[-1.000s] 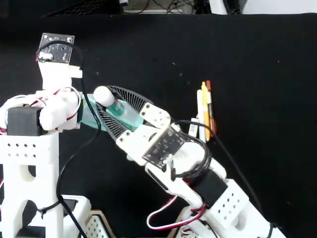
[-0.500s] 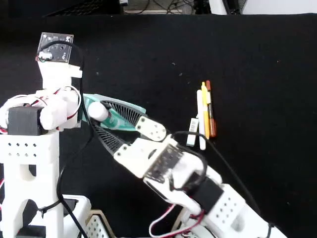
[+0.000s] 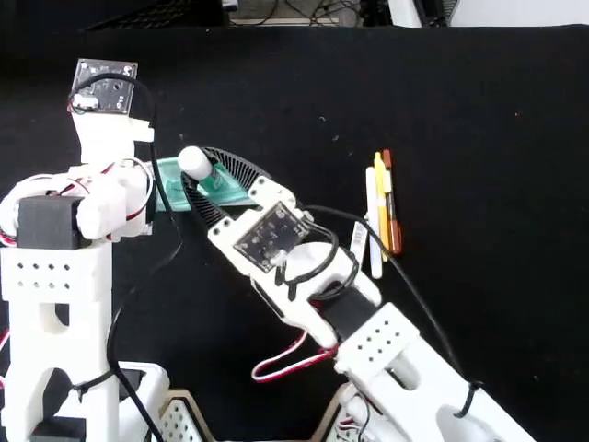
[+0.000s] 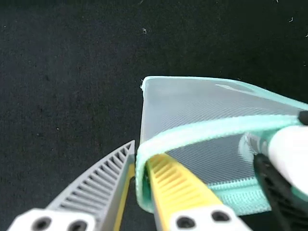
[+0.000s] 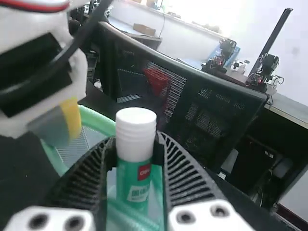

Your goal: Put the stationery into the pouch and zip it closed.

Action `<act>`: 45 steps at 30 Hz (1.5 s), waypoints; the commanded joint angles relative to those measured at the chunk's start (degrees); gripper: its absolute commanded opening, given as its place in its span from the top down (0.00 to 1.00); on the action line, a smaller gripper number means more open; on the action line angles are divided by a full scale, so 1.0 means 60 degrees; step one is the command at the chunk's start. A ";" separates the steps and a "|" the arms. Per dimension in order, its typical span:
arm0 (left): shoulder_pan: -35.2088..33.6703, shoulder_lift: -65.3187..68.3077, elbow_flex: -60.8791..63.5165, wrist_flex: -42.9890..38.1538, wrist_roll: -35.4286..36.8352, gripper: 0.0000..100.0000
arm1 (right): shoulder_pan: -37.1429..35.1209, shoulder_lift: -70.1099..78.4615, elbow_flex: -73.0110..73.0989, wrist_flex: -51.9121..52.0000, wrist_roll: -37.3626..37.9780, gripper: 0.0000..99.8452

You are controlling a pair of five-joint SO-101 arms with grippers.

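At the pouch [image 4: 202, 110] mouth, your right gripper [image 5: 136, 140] pinches the glue stick [image 5: 136, 159], your left gripper [image 4: 142, 151] pinches the rim; pens [image 3: 383, 207] lie outside, zip not yet closed.

We can read nothing for certain. The glue stick [image 5: 136, 159] bears a small red label [image 5: 145, 172] with white print, and pale lettering lower on its green body; both are too small and indistinct for us to make out.
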 commanded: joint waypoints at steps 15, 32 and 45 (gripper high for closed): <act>-0.0037 0.0015 0.0022 -0.0059 -0.0015 0.97 | -0.0220 -0.0022 -0.5106 0.7897 0.0073 0.75; -0.0037 0.0015 0.0095 -0.0103 -0.0015 0.97 | 0.3546 -0.1487 -0.6322 1.1839 0.0059 0.91; -0.0037 0.0015 0.0168 -0.0132 -0.0029 0.97 | 0.5128 0.4520 -0.4168 1.0374 -0.0952 0.87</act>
